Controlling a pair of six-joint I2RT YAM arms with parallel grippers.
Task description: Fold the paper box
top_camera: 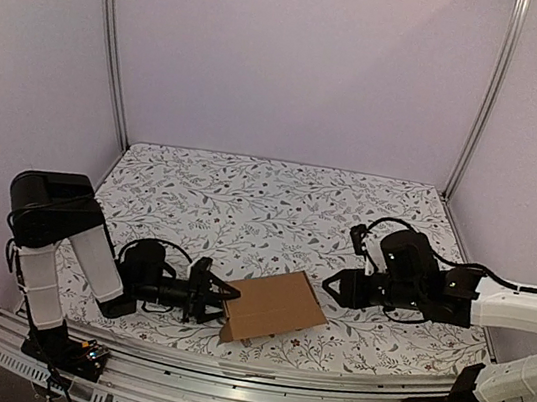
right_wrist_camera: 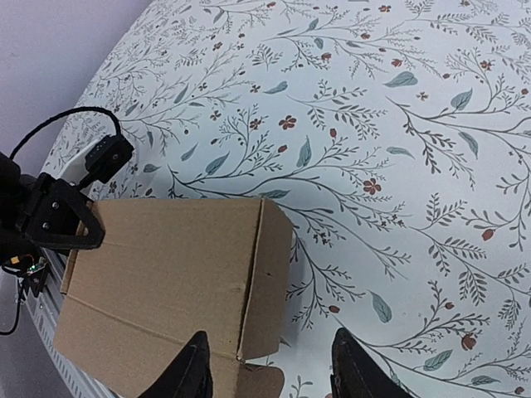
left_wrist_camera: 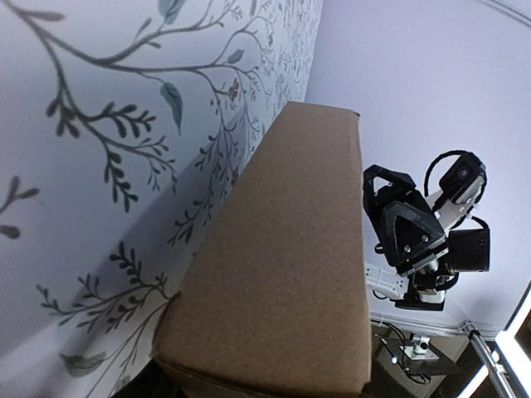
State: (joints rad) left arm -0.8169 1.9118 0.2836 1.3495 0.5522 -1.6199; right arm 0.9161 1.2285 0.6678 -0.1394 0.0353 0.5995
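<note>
Your right gripper (right_wrist_camera: 270, 377) stands partly open and empty, just off the right end of the paper box (right_wrist_camera: 166, 274). Your left gripper (top_camera: 217, 296) seems to clasp the opposite end. The long axis of the box runs from one arm to the other, close to the near edge of the table (top_camera: 278, 203); free room lies beyond it.

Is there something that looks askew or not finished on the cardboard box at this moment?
Yes. The paper box lies turned at an angle to the near edge of the table, and a small flap sticks out loose at its near left corner, not tucked in. No tear or dent shows.
</note>
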